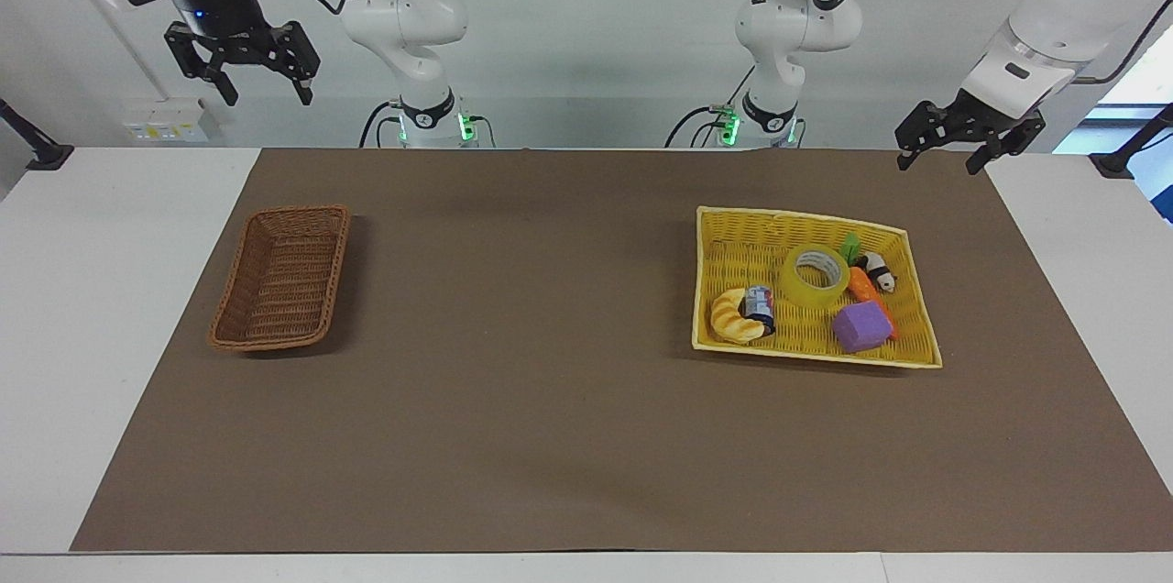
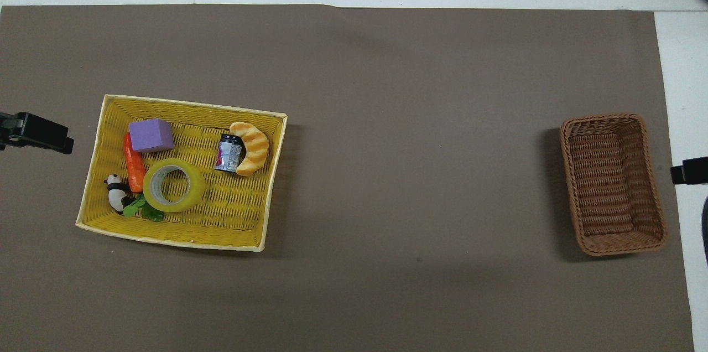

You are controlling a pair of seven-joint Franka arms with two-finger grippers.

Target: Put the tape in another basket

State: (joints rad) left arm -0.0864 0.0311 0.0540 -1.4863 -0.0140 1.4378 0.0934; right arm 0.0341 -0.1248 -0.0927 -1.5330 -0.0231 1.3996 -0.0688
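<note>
Your tape (image 1: 816, 276) lies flat, core hole up, in the yellow tray (image 1: 718, 239) at the left arm's end of the table (image 1: 550, 436). In the tray it sits on the side nearer the robots, touching the toy carrot (image 1: 865, 287). The little panda figure (image 1: 882, 270) lies just beside the carrot's leafy end. The purple cube (image 1: 861, 327) sits farther from the robots than the tape, against the carrot. The croissant (image 1: 733, 316) and a small can (image 1: 760, 305) rest together in the tray's corner toward the table's middle, apart from the tape.

Your target, the brown wicker basket (image 1: 284, 279), stands at the right arm's end of the table, well apart from the tray, with nothing in it.

Your left tool (image 1: 948, 154) hangs in the air over the middle of the table's left-arm end, near the yellow tray but not over it, fingers spread and holding nothing. Your right tool (image 1: 266, 86) waits high over the middle of the table's right-arm end, fingers likewise spread wide and empty.
</note>
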